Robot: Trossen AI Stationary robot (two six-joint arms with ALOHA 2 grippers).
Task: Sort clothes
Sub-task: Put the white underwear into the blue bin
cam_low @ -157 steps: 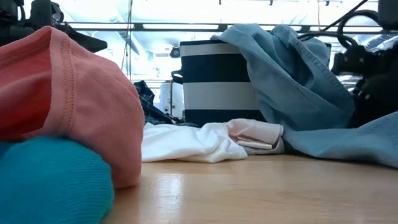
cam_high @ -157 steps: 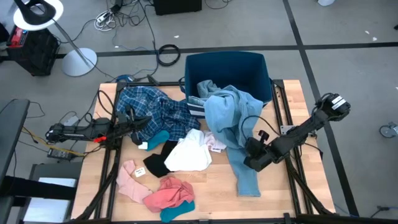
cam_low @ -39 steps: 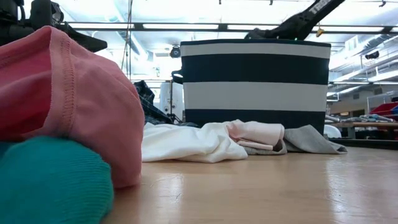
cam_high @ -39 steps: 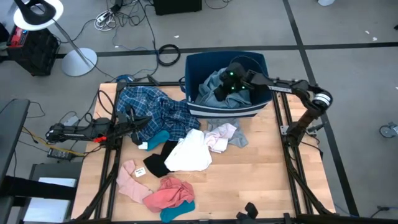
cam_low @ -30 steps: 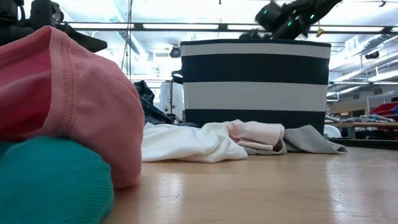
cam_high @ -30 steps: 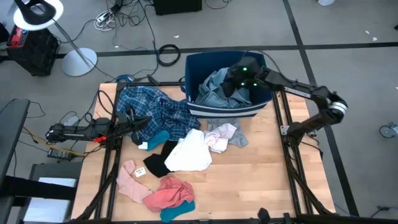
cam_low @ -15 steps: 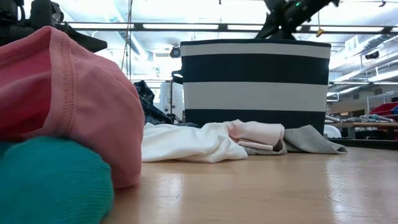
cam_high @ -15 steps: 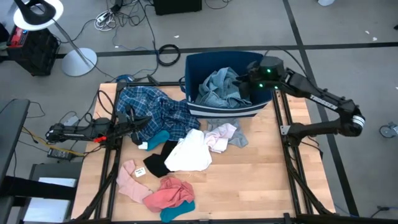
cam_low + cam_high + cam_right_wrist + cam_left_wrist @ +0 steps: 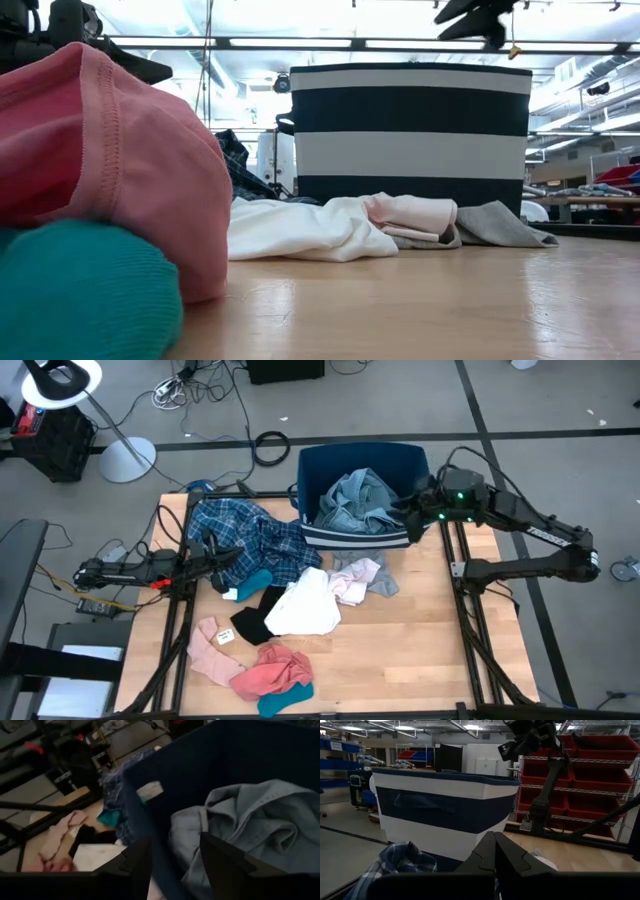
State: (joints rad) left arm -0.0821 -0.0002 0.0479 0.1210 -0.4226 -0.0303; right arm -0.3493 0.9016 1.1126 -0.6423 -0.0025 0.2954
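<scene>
Nearest the table's front edge we see the coral pink piece [image 9: 272,670] bunched over a teal sock [image 9: 285,698], with a paler pink piece [image 9: 212,651] beside it. These, we judge, are still waiting to be sorted.

Further in lie a black piece [image 9: 256,617], a white garment [image 9: 305,605] and a small grey and pink heap [image 9: 358,577], loosely overlapping near the bin's foot.

On the table's left side our left gripper [image 9: 213,555] rests at the edge of the blue plaid shirt [image 9: 245,537], fingers pressed together and holding nothing; this arm seems to be waiting.

Farthest back, the light blue garment [image 9: 355,501] lies crumpled inside the bin [image 9: 322,464], which we take as one sorted item. Our right gripper [image 9: 412,508] hangs above the bin's right rim, fingers [image 9: 223,854] spread and empty, probably because it has nothing left to carry there. The next reach would likely be to the heap below.
</scene>
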